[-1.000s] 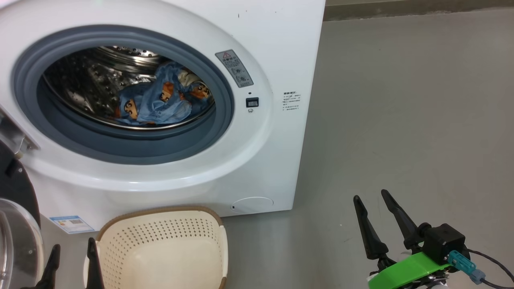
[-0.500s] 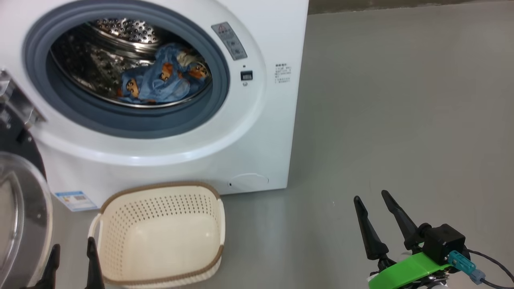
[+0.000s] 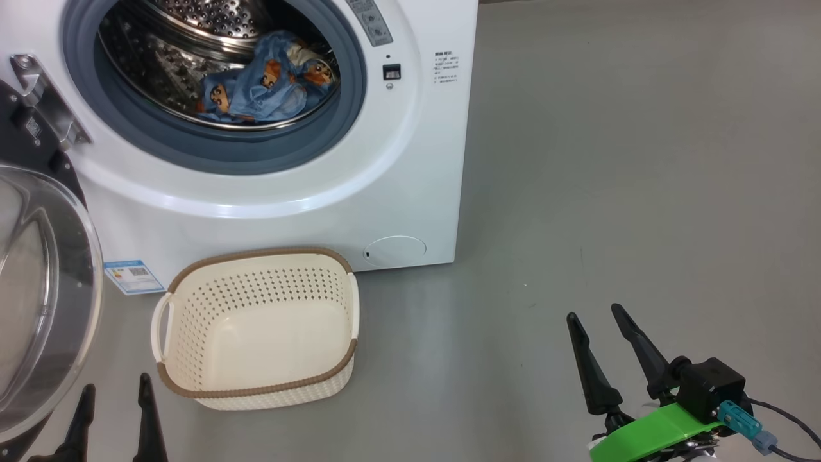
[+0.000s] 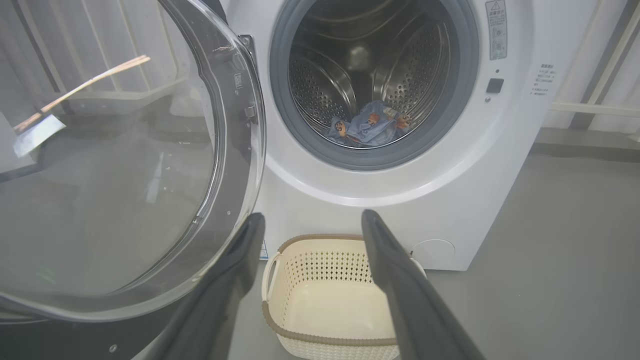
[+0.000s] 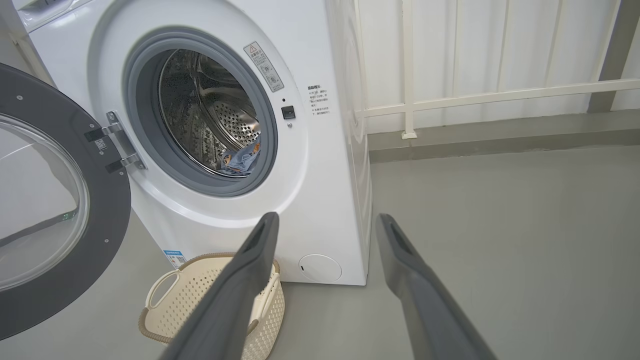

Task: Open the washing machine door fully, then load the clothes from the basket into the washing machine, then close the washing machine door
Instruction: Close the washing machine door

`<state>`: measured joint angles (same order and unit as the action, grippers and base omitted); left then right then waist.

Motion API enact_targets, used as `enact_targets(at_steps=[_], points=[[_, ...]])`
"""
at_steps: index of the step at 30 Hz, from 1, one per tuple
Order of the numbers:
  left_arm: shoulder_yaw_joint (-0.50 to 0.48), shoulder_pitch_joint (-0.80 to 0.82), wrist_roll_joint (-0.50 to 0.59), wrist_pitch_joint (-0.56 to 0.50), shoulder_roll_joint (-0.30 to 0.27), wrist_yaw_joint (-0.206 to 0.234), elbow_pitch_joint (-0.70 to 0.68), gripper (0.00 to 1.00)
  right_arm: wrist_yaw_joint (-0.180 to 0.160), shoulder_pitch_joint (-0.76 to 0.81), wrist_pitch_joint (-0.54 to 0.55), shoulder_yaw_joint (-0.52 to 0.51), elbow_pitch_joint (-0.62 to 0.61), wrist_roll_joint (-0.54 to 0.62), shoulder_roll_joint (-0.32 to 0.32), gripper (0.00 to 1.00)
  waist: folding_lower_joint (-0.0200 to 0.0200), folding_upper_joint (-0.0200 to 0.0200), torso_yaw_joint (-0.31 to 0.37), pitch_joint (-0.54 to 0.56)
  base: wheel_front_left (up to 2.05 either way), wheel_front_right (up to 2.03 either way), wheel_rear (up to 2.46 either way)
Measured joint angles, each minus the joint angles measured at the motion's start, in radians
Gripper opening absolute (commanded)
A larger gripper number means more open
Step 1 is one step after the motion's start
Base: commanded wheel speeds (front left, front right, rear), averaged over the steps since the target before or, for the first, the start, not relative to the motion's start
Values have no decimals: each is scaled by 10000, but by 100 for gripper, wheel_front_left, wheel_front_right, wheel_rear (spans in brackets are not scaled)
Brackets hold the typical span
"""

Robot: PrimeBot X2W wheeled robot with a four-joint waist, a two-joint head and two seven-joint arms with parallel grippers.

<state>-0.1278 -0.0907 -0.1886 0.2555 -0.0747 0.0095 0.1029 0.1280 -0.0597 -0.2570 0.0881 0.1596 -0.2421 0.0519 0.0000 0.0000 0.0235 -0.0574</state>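
The washing machine (image 3: 410, 160) stood ahead of me, its front uncovered. Its door (image 3: 38, 289) hung wide open on the left-side hinge (image 3: 48, 109), just beside my left gripper (image 3: 114, 385) and up-left of it. The basket (image 3: 256, 252) sat empty on the floor (image 3: 609, 160) at the machine's foot, and the clothes (image 3: 256, 90) lay inside the drum (image 3: 186, 25). Both grippers were spread and held nothing. The right gripper (image 3: 593, 311) was well apart, off to the right. I judged that only the closing was left. The left arm was nearer, and the door would need sweeping rightward toward the drum.
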Motion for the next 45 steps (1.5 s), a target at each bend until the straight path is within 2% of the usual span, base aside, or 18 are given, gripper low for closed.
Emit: enact_targets(at_steps=[31,45], points=[[-71,-15,176,0,267,-157,-201,100,0,17,0,-8,-6,17,0,100,0,0,-178,150,-1,1,0],[0,-28,56,-2,299,-140,-224,100,0,24,0,4,0,31,0,100,0,0,-976,128,0,0,0]])
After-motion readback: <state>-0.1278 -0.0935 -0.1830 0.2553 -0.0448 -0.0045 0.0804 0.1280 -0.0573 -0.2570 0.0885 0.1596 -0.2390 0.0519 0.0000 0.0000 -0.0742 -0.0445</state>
